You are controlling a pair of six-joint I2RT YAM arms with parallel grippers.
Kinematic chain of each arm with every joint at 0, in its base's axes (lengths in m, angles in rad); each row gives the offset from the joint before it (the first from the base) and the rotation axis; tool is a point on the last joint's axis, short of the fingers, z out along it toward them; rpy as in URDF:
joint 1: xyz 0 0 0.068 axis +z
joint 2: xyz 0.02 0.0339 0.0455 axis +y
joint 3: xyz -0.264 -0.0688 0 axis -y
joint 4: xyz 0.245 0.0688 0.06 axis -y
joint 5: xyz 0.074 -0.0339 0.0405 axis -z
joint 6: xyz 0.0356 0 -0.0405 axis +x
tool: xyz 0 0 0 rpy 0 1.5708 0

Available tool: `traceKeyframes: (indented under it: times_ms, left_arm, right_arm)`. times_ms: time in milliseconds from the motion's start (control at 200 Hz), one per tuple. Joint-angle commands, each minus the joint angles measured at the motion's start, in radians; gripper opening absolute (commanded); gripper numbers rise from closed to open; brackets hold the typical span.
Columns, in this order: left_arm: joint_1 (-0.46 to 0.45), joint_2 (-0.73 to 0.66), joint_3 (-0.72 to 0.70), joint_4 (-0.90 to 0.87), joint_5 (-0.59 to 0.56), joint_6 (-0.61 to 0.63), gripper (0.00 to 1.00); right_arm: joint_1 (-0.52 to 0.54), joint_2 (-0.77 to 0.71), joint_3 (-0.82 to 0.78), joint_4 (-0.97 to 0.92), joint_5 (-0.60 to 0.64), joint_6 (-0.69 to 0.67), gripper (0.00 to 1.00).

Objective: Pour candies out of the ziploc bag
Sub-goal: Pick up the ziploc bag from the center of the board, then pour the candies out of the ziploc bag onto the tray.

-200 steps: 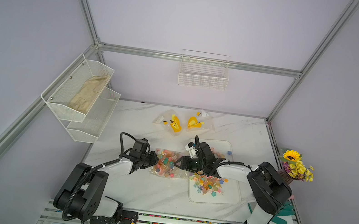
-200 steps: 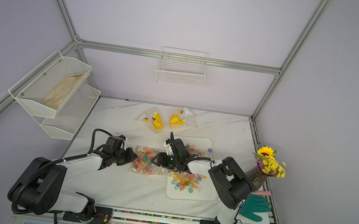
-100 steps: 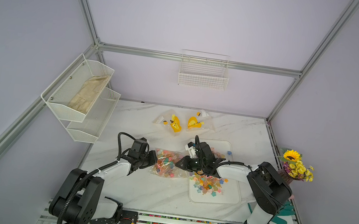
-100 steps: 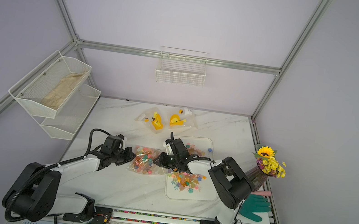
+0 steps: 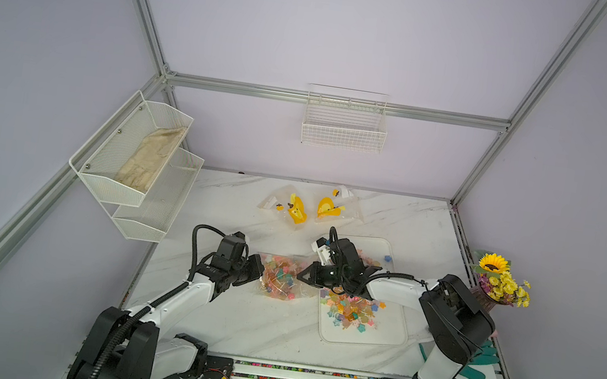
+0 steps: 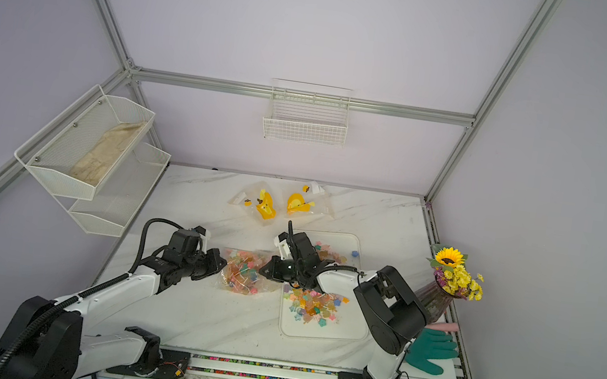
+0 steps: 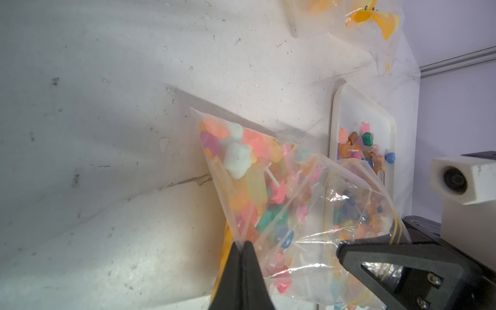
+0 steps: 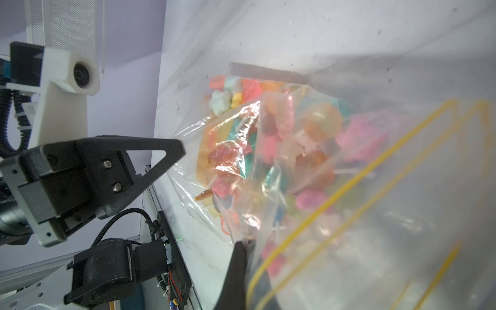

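Roughly halfway, by my judgement: a heap of candies (image 5: 351, 310) lies on the white tray (image 5: 361, 341) just behind the right pincer (image 8: 244, 244), yet about as many fill the ziploc bag (image 5: 279, 279), which sags onto the tabletop (image 5: 235, 322) between both pincers. The left pincer (image 7: 243, 244) is clamped on its bottom edge, the right on its yellow-striped mouth. Lifting and tipping are left to do.

Clear ziploc bag (image 5: 279, 281), yellow-lined mouth open toward 3 o'clock, lies mid-table, bulging with candies (image 7: 257, 171): star and flower shapes on pale sticks, orange, pink, blue, green. Spilled heap (image 5: 351, 312) rests on white tray (image 5: 361, 337) at bag's 3 o'clock; a few more lie toward tray's 12 o'clock end.
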Motion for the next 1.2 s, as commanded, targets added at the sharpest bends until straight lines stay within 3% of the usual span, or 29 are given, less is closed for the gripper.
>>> traceKeyframes:
  times_ms: [0,805,1195]
  left_arm:
    - [0.001,-0.036,0.043,-0.005,-0.005,-0.012,0.0]
    - [-0.008,-0.097,0.214,-0.082,0.043,-0.036,0.0]
    - [-0.073,-0.05,0.328,-0.095,0.024,-0.033,0.0]
  right_arm:
    - [0.007,-0.031,0.039,0.023,-0.001,-0.01,0.0]
    - [0.007,-0.089,0.151,-0.062,0.014,-0.048,0.0]
    - [-0.001,-0.189,0.156,-0.1,0.07,-0.032,0.0]
